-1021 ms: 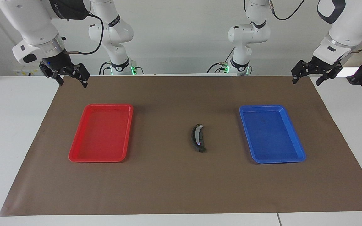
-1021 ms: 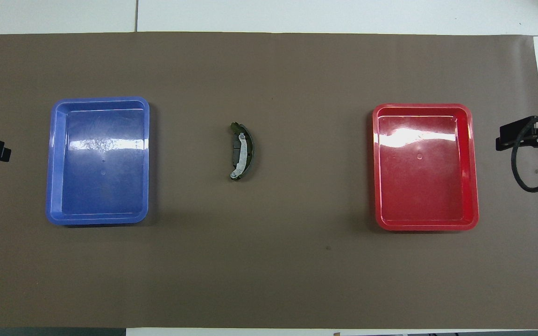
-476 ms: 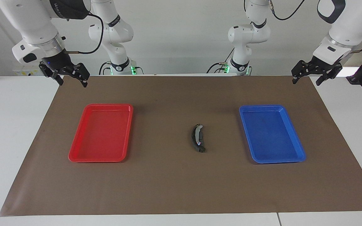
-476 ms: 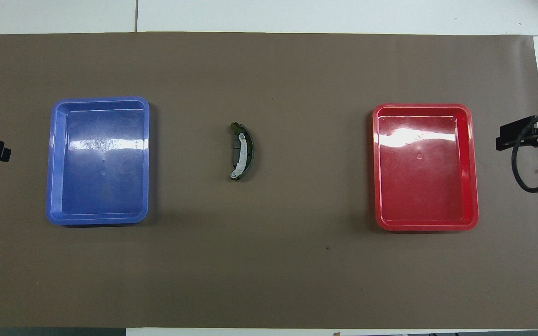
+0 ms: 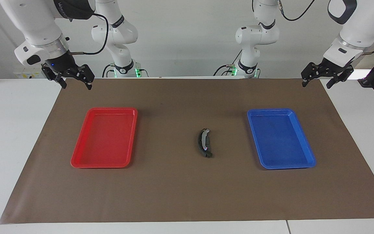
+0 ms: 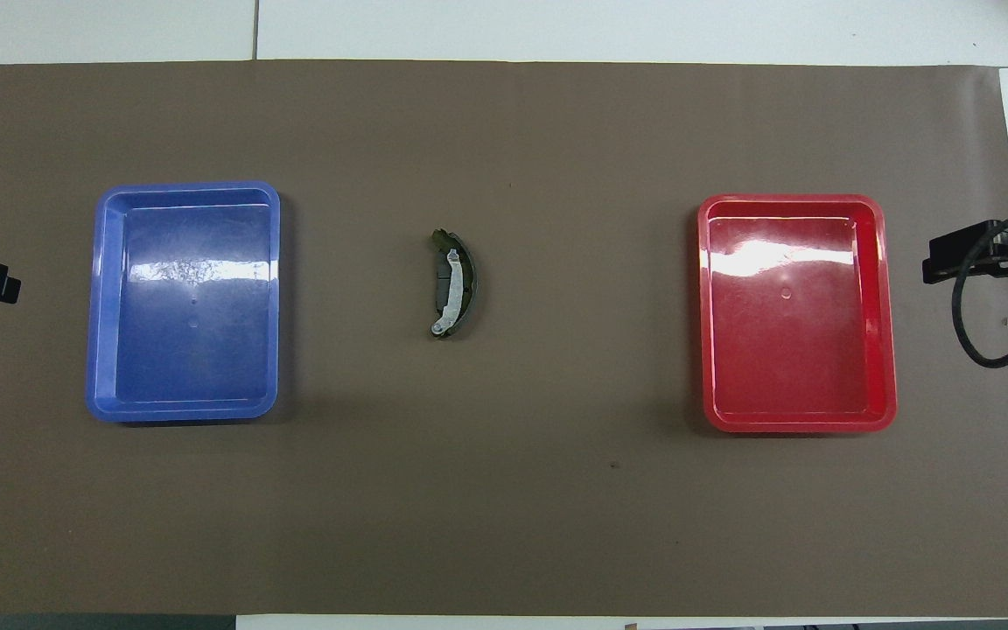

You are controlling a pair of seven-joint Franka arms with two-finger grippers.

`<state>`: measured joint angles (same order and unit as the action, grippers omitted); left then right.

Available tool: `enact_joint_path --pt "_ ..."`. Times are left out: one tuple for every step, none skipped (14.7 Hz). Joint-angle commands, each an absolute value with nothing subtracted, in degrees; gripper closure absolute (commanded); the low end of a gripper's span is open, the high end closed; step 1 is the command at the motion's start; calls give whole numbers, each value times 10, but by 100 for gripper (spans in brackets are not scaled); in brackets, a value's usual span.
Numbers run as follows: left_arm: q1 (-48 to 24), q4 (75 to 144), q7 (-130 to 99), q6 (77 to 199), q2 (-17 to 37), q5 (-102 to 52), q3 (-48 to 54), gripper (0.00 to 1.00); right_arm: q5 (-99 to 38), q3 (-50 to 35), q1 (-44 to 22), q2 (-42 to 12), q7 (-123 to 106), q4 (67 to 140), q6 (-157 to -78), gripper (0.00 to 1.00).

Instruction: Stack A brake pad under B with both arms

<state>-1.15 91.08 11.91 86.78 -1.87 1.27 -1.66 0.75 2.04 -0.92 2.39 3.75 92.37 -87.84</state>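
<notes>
B point(image 5: 202, 143) point(image 6: 466, 282), the long dark crescent with a silvery-white rib, lies on the brown mat midway between the two trays. The A brake pad point(image 5: 208, 140) point(image 6: 441, 284), small, flat and dark grey, sits in B's inner curve on the blue tray's side, and the silvery rib overlaps it. My right gripper point(image 5: 76, 85) hangs open and holds nothing, over the mat's corner at the right arm's end, well away from both pieces. Over the mat's corner at the left arm's end, my left gripper point(image 5: 316, 84) is also open, with nothing in it.
A red tray point(image 5: 112, 109) point(image 6: 788, 201) lies toward the right arm's end and a blue tray point(image 5: 271, 110) point(image 6: 189, 188) toward the left arm's end; nothing lies in either. The brown mat point(image 5: 180, 195) covers most of the white table.
The right gripper has shifted slightly toward the red tray. The left arm and the two brake pieces have not moved.
</notes>
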Motion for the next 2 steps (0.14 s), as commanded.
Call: enact_joint_path --pt "-12 931 117 875 -36 25 -18 1 7 13 1 28 23 924 -879 1" --pt "-12 931 117 875 -36 25 -18 1 7 13 1 28 23 926 -879 1"
